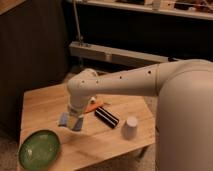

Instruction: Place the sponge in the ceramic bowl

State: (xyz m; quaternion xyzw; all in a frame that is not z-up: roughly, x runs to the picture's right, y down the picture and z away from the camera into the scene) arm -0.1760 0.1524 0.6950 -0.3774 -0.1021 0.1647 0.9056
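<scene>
The sponge (64,119) sits in my gripper (74,122), which is shut on it well above the wooden table (45,107), left of the table's middle. The green ceramic bowl (39,148) rests at the front left corner of the table, below and to the left of the gripper and apart from it. Nothing lies in the bowl. My white arm (130,82) reaches in from the right.
A black ribbed block (106,117) lies right of the gripper. An upturned grey cup (131,127) stands near the front right edge. Something small and orange (93,104) shows behind the wrist. Dark cabinets and a metal rail (115,55) stand behind the table.
</scene>
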